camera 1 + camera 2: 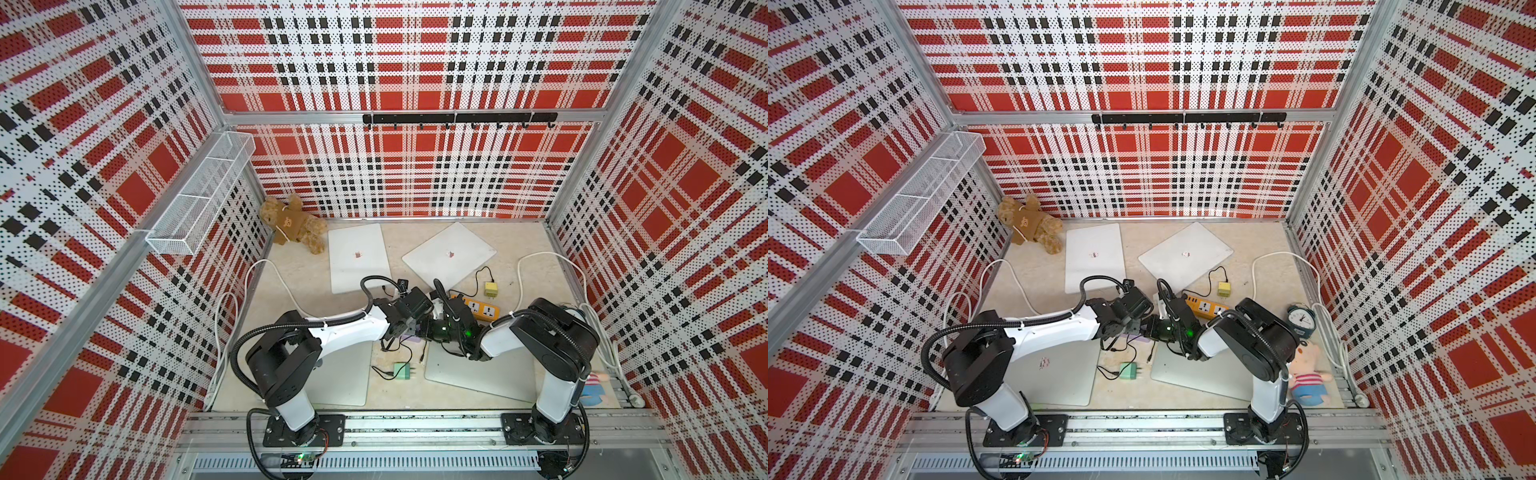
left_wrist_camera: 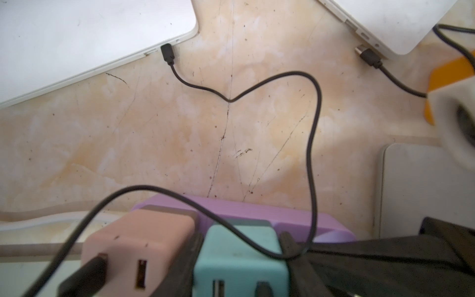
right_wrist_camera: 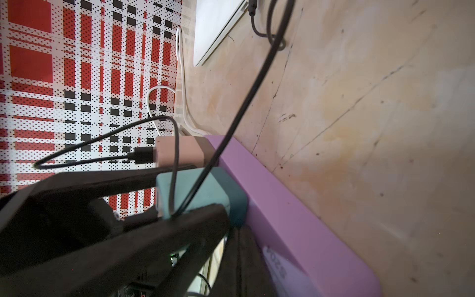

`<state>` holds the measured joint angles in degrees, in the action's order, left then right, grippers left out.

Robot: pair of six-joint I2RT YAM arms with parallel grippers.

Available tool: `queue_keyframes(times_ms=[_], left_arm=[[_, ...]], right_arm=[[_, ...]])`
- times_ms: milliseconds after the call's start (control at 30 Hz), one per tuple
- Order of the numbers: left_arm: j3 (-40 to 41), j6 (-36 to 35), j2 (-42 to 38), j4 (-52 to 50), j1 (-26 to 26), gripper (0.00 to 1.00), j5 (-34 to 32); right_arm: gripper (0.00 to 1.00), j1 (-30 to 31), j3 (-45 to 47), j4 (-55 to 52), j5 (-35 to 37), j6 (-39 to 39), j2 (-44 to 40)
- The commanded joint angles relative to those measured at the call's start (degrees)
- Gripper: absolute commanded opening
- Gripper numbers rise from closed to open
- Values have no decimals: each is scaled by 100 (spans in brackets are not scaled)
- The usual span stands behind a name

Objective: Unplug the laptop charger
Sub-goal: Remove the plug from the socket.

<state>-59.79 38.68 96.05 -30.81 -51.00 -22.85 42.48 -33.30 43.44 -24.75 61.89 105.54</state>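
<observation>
Left gripper (image 2: 239, 244) clamps the teal charger (image 3: 190, 190), still seated in the purple power strip (image 3: 295, 226) — right gripper (image 3: 239, 246) closed beside it — pulling remains.

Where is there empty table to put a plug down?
Bare tabletop: between the teddy bear, the left white cable and the far-left laptop; and between the yellow charger and the right white cable. Crowded: the middle, around the purple power strip, green charger and cords.
</observation>
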Motion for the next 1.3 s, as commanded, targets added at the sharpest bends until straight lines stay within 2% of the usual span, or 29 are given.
queue_keyframes(times_ms=[0,433,600,700,933,1033,1167,1267], left_arm=[[65,22,-229,382,51,27,26],[154,2,-308,485,205,27,153],[-46,-27,-189,358,30,27,-144],[-257,8,-28,32,-162,28,-652],[-210,70,69,4,-176,27,-695],[-120,79,-34,145,-104,27,-410],[219,79,-433,733,159,27,363],[230,45,-578,820,226,27,507]], right_arm=[[0,52,402,-1761,404,20,418],[0,50,516,-2485,632,-202,-226],[0,54,514,-2317,587,-139,128],[0,50,610,-2086,555,-51,286],[0,50,661,-1985,564,-28,432],[0,52,698,-1962,558,-35,450],[0,51,715,-1955,563,-67,508],[0,50,725,-1867,527,-54,581]])
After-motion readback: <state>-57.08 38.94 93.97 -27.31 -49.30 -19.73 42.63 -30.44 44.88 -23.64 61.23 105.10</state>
